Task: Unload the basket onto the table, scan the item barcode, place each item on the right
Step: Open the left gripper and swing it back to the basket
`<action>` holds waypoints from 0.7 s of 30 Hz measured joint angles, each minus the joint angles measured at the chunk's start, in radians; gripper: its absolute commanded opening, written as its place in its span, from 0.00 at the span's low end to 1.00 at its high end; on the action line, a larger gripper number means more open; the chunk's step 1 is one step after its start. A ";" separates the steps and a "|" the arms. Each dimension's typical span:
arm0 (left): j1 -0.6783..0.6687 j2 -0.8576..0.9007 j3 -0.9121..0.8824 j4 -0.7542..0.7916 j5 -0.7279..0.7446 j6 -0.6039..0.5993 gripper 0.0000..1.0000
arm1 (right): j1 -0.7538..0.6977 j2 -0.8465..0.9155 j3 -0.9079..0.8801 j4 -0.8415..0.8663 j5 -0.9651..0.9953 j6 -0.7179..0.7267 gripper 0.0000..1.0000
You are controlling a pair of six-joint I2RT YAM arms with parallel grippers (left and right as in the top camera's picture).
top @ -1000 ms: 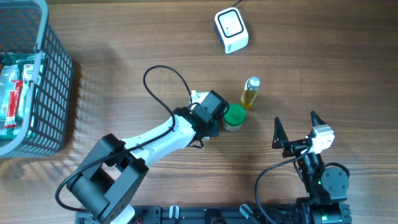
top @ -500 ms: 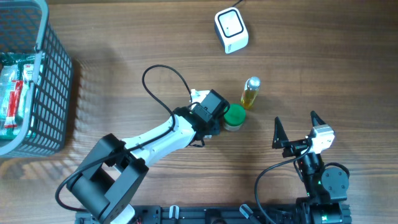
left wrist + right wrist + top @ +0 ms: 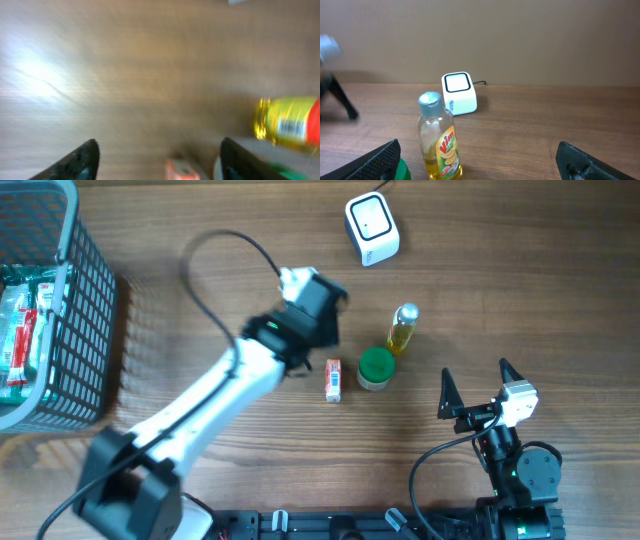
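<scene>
pulling back, jaws apart, the left gripper [image 3: 157, 162] leaves a small box [image 3: 333, 380] beside the green-lidded jar [image 3: 377, 367]; right gripper [image 3: 475, 385] stays agape.

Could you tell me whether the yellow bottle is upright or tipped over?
Upright: the yellow bottle stands on its base, grey cap pointing up.

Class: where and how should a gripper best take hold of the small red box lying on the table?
Probably from straight above, pinching its two long sides at mid-length: the box lies flat and is narrow across. The jar stands close beside it, so the finger on that side needs care.
</scene>
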 measured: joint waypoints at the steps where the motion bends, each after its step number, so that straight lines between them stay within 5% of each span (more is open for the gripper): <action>1: 0.033 -0.020 0.023 -0.015 -0.003 0.034 0.76 | 0.000 0.000 0.000 0.000 0.000 0.000 1.00; 5: 0.158 -0.091 0.105 -0.044 -0.014 0.161 0.78 | 0.000 0.000 0.000 0.000 0.000 0.000 1.00; 12: 0.455 -0.207 0.307 -0.015 -0.062 0.353 0.98 | 0.000 0.000 0.000 0.000 0.000 0.000 1.00; 21: 0.889 -0.290 0.392 0.087 -0.071 0.555 1.00 | 0.000 0.000 0.000 0.000 0.000 0.000 1.00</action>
